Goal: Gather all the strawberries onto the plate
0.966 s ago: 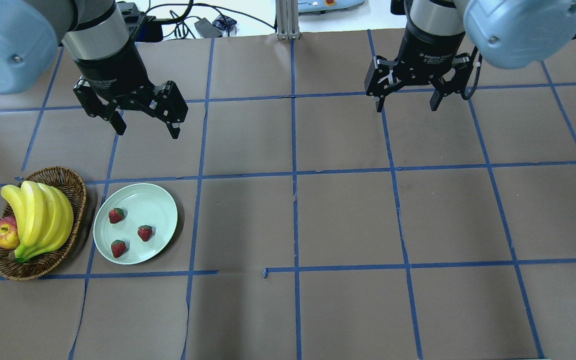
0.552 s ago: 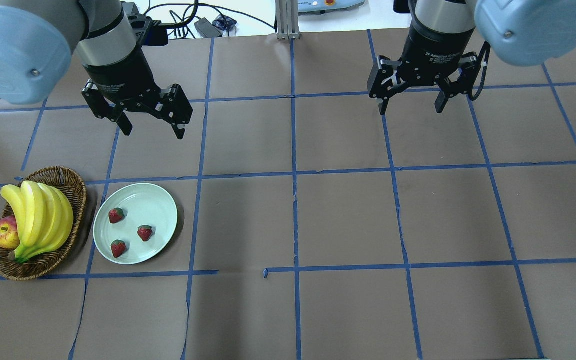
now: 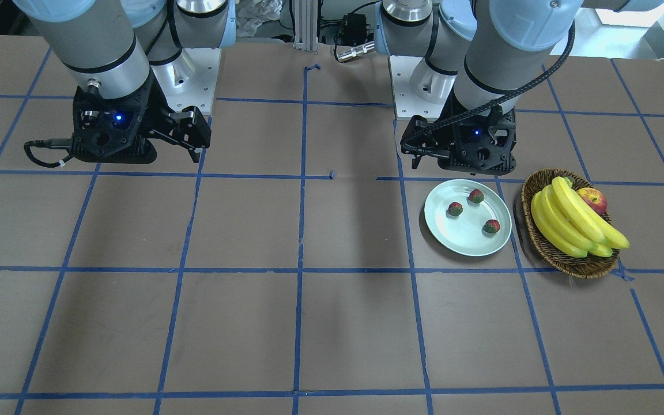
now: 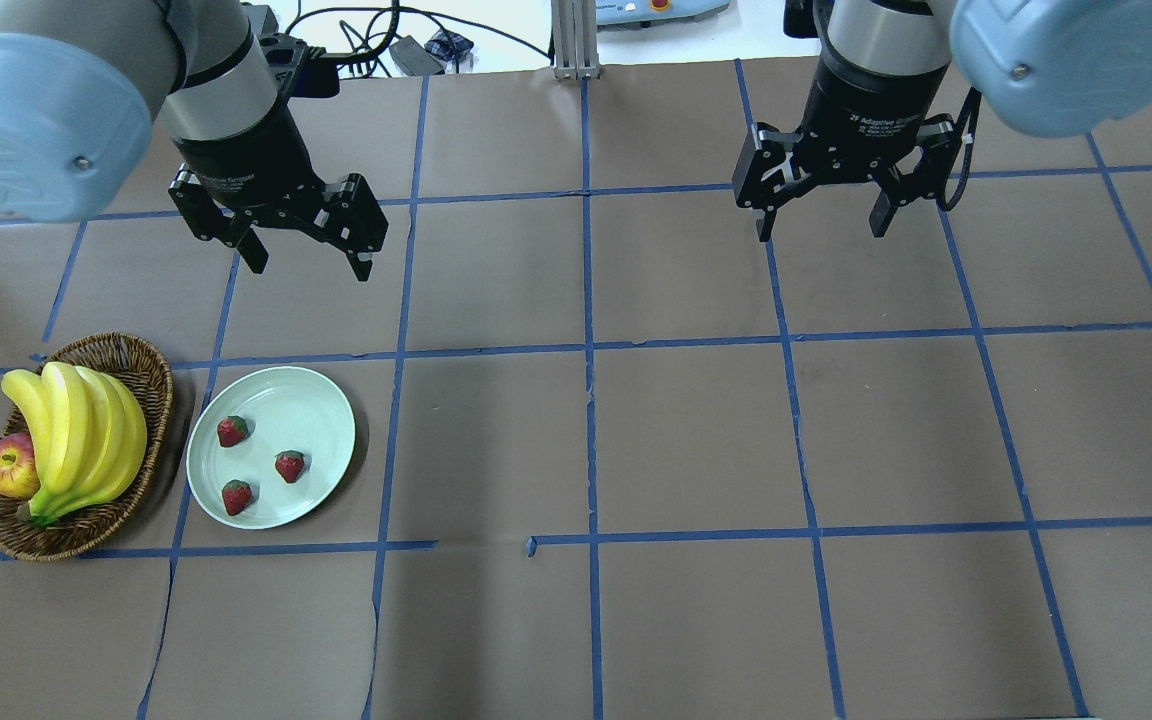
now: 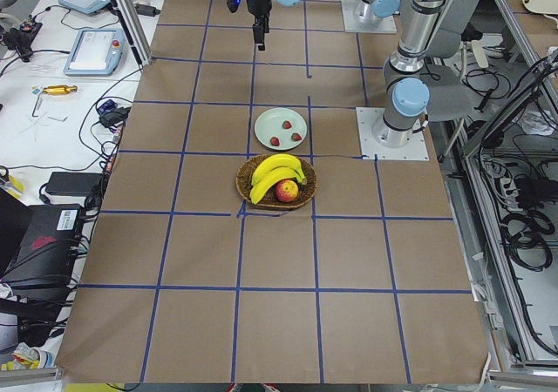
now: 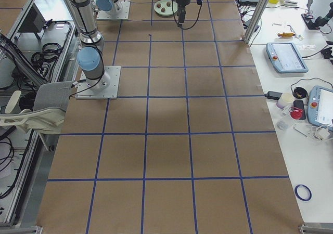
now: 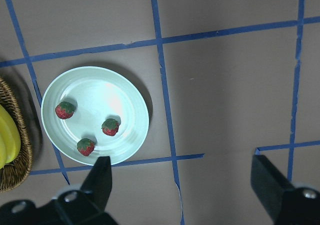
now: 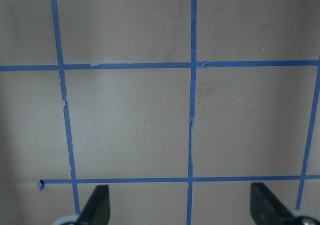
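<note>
On the plate point(image 4: 311, 405) sit three strawberries point(image 4: 289, 466); left fingers point(image 4: 252, 250) and right fingers point(image 4: 878, 218) spread wide, seemingly empty.

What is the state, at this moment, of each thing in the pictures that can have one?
strawberries: all three lie on the plate, apart from each other.
plate: flat on the table, beside the basket.
basket: holds bananas and an apple.
left gripper: open, empty, above the table.
right gripper: open, empty, above the table.
</note>
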Robot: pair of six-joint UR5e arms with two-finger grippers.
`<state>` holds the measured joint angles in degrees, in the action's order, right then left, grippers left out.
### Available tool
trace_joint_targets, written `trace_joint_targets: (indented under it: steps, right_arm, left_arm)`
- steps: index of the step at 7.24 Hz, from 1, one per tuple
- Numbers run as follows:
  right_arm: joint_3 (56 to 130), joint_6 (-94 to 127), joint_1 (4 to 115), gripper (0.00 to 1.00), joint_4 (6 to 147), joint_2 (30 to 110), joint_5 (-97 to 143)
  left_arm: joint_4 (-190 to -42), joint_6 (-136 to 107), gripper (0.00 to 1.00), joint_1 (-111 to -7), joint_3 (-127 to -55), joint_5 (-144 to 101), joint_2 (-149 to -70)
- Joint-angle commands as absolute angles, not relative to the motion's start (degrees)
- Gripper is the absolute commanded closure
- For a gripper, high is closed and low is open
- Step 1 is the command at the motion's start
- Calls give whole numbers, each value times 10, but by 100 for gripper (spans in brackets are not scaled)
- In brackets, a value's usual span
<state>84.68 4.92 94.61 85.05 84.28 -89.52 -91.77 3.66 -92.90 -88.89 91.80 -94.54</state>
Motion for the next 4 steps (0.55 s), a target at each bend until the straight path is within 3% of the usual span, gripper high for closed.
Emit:
trace_joint_targets:
  steps: [1,4]
  right_arm:
    - [848,49,947,0,852,842,-896]
    - [847,49,947,0,851,841,-896]
  left_arm:
    - [-918,37,0,-930,-890,921,-940]
    - [-918,39,0,-930,-895,923,-934]
